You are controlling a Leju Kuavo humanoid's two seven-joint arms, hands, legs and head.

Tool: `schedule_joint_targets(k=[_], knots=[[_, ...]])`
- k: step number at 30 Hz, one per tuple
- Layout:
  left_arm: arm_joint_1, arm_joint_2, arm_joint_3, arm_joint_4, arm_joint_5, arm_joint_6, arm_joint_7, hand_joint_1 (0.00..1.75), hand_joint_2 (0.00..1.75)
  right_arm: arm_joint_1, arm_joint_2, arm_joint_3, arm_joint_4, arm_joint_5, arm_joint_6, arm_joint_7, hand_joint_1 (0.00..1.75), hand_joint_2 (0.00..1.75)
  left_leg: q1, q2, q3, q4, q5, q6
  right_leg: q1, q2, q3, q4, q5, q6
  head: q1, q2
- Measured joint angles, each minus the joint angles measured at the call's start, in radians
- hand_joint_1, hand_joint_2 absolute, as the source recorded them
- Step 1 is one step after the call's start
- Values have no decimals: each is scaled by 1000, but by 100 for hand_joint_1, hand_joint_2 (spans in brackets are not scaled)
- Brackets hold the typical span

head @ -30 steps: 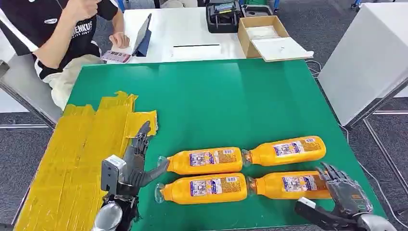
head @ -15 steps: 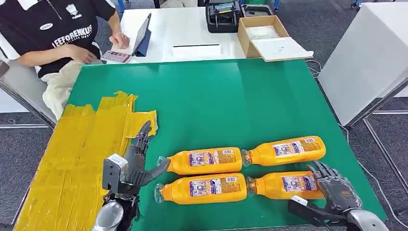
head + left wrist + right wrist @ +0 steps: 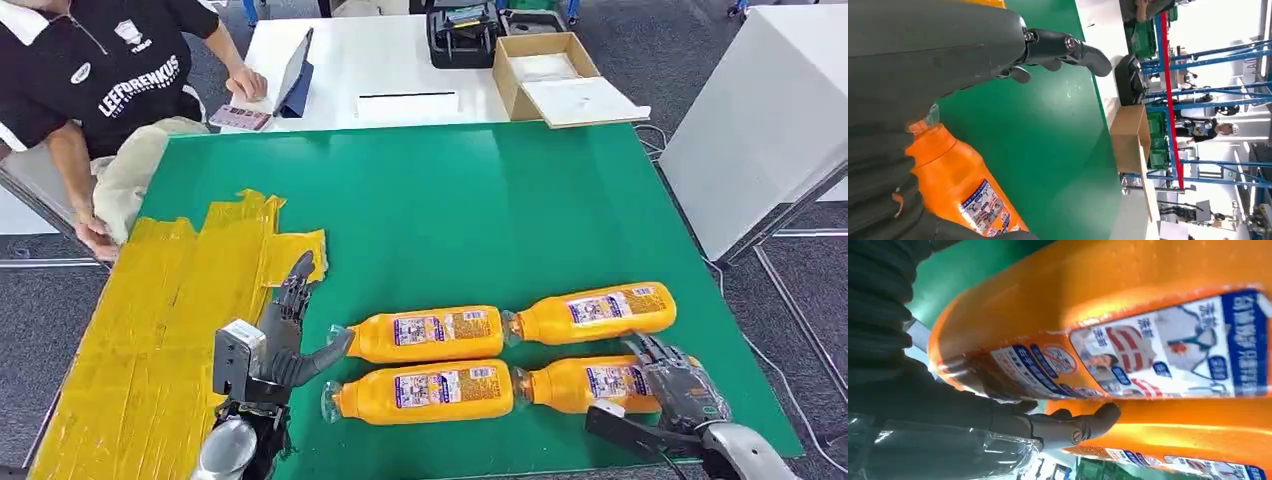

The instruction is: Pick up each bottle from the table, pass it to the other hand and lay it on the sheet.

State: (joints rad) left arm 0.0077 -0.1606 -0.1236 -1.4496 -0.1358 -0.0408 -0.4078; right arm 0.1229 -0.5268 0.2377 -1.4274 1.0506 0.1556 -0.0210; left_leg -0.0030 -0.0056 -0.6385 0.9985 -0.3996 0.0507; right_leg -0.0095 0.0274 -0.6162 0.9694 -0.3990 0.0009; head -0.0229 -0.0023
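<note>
Bottles: 4 lie on green table; right hand fingers draped over near-right bottle, grasp unclear; left hand spread, empty.

Head cam high, downward; wrist cams close-up.

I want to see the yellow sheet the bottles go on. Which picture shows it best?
The head view shows the yellow sheet best: it lies whole on the near-left part of the green table, beside the left hand. The wrist views show bottles and green table instead; I can't spot the sheet there.
</note>
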Motion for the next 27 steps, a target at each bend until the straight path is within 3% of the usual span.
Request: schedule_joint_targets(k=[4,10,11,12,13,14,17,20,23,27], knots=[[0,0,0,0,0,3,-2,0,175,-26,11,23,39,-3,-11,0,0,175,0,3,4,0,-3,-3,0,4,5,0,-1,1,1,0],[0,2,-2,0,6,9,-6,0,175,-77,25,52,108,-10,-13,-1,2,175,2,18,16,0,-6,-5,1,16,14,-2,-1,2,1,0],[0,2,-2,0,8,9,-8,0,175,-85,27,56,120,-12,-13,-2,82,175,3,19,18,0,-6,-5,1,18,15,-2,-1,1,1,0],[0,2,-3,0,8,10,-8,0,175,-92,27,61,132,-15,-14,-3,152,175,3,20,19,0,-6,-5,1,20,17,-2,-1,1,1,0],[0,2,-3,0,8,10,-8,0,175,-99,27,66,144,-20,-14,-4,171,175,3,21,21,0,-6,-5,2,21,18,-3,-1,1,1,0],[0,2,-4,0,8,10,-8,0,175,-104,27,69,156,-26,-14,-6,162,175,3,22,23,0,-6,-5,2,21,20,-3,-1,1,1,0],[-1,2,-8,0,9,10,-9,0,175,-106,27,82,183,-37,-13,-10,175,175,2,21,27,0,-7,-5,3,21,22,-4,-1,1,1,0],[-3,2,-11,3,9,10,-9,0,175,-110,25,94,195,-61,-11,2,175,175,0,18,29,0,-7,-5,4,16,15,-4,-1,2,-1,0],[-3,2,-15,7,9,10,-9,0,175,-114,16,104,198,-81,-9,16,175,175,0,13,30,1,-6,-4,4,10,28,-4,-1,7,0,0],[-3,2,-19,10,9,11,-9,0,175,-117,9,112,198,-89,-9,19,175,175,0,13,29,2,-4,1,3,10,29,-4,1,6,-1,0]])
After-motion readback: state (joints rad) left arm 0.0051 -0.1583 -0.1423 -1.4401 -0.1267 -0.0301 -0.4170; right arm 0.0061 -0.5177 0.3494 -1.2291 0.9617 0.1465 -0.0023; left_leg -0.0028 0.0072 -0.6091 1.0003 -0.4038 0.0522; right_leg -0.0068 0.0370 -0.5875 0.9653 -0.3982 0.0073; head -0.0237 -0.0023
